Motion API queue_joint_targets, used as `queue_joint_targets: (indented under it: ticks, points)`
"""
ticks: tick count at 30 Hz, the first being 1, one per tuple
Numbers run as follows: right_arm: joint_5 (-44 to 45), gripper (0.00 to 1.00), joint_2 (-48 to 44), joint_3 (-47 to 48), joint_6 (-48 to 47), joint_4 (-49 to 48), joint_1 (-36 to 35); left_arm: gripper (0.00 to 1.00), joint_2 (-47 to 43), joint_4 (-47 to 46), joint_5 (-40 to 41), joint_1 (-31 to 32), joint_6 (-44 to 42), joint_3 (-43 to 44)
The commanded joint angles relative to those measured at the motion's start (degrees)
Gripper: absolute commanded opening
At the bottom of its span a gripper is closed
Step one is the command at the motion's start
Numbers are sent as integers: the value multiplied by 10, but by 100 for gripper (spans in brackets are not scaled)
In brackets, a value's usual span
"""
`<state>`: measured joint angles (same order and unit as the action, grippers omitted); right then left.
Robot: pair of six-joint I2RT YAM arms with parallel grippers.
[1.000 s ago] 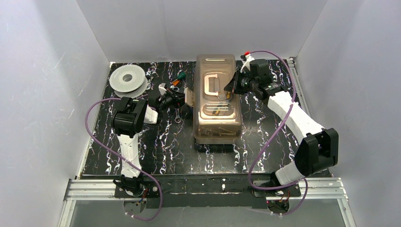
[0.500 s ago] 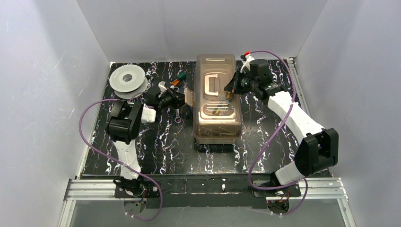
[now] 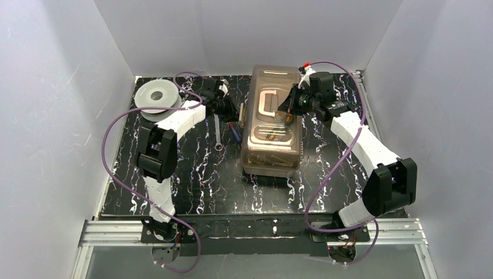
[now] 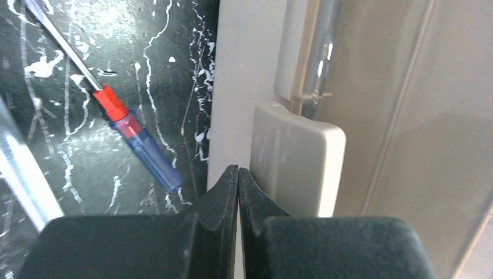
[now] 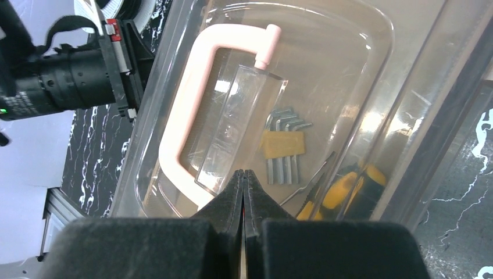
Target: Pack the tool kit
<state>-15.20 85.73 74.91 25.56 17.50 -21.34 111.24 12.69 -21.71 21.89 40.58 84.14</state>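
Both claws are pinched shut on nothing, left gripper [image 4: 238, 171] right at the latch [image 4: 296, 163] of the toolbox [image 3: 272, 125] in the middle of the table [image 3: 192, 174] and right gripper [image 5: 243, 174] over its lid [image 5: 325, 70], so clicking it locked now could leave the blue screwdriver [image 4: 139, 145] and wrench [image 3: 217, 132] stranded outside.

The left claw [image 4: 238, 172] has its black fingers pressed together, tips at the cream side of the toolbox [image 4: 244, 70], just beside a rounded latch [image 4: 296, 157]. To the left, a screwdriver [image 4: 139, 145] lies on the black marbled counter [image 4: 145, 52] — blue handle, red collar.
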Motion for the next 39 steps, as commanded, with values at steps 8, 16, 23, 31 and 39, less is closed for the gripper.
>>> queue_joint_targets:
  ticks: [8, 16, 23, 31, 39]
  points:
    - [13, 1, 12, 34, -8, 48, -5, 0, 72, 284, 116, 110, -158, 214]
    - [20, 1, 16, 41, -9, 57, -5, 0, 120, 328, 168, 132, -189, 262]
    - [30, 1, 26, 54, -14, 77, -5, 0, 159, 388, 231, 139, -216, 311]
    - [32, 1, 28, 59, -14, 83, -5, 0, 192, 406, 196, 134, -221, 313]
    - [15, 1, 37, 59, -8, 83, -2, 0, 80, 113, -58, 93, -139, 109]
